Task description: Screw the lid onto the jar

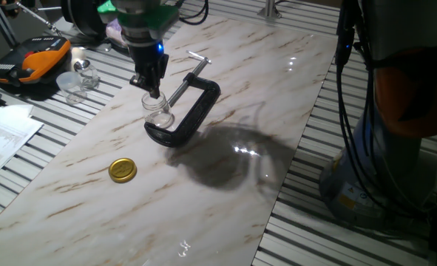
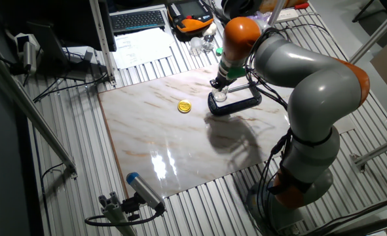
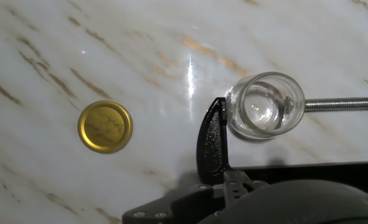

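Observation:
The clear glass jar stands upright on the marble table, mouth open, between the fixed jaw and the screw of a black C-clamp. In the hand view the jar is at the right and nothing is in or on it. The gold lid lies flat on the table, well apart from the jar, toward the near left; in the hand view the lid is at the left. My gripper hangs well above the jar's mouth, its fingers close together and holding nothing.
The clamp's threaded rod runs away from the jar to the right. An orange-black case and clear plastic containers sit off the marble slab at the far left. Papers lie at the left edge.

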Action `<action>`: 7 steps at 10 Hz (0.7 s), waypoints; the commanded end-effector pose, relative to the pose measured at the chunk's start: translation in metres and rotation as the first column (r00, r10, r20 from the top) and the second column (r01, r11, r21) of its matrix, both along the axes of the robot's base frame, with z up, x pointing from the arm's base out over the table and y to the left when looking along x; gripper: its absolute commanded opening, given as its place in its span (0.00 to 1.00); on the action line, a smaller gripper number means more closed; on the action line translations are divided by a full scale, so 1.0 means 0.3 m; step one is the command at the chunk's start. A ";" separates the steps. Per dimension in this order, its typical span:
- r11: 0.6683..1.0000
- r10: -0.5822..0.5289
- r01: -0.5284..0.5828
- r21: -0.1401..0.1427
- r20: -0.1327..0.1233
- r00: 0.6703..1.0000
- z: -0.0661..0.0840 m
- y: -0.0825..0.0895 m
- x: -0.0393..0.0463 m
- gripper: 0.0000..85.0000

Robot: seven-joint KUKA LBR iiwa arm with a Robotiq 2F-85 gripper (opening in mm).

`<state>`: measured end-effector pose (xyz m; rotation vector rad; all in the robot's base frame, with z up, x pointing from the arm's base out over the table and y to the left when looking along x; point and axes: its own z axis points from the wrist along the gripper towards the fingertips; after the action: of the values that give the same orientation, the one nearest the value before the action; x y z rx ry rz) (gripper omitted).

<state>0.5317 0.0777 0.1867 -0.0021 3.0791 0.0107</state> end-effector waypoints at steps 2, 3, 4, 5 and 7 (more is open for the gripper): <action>1.000 0.000 0.000 0.004 0.005 1.000 -0.027 0.017 -0.004 0.00; 1.000 0.000 0.000 0.002 0.008 1.000 -0.042 0.024 -0.008 0.00; 1.000 -0.002 0.002 0.005 0.005 1.000 -0.052 0.029 -0.012 0.00; 1.000 -0.002 0.002 0.005 -0.005 1.000 -0.054 0.033 -0.015 0.00; 1.000 0.003 -0.004 -0.010 -0.027 1.000 -0.056 0.035 -0.017 0.00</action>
<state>0.5265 0.0885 0.1693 -0.0069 3.1052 -0.0103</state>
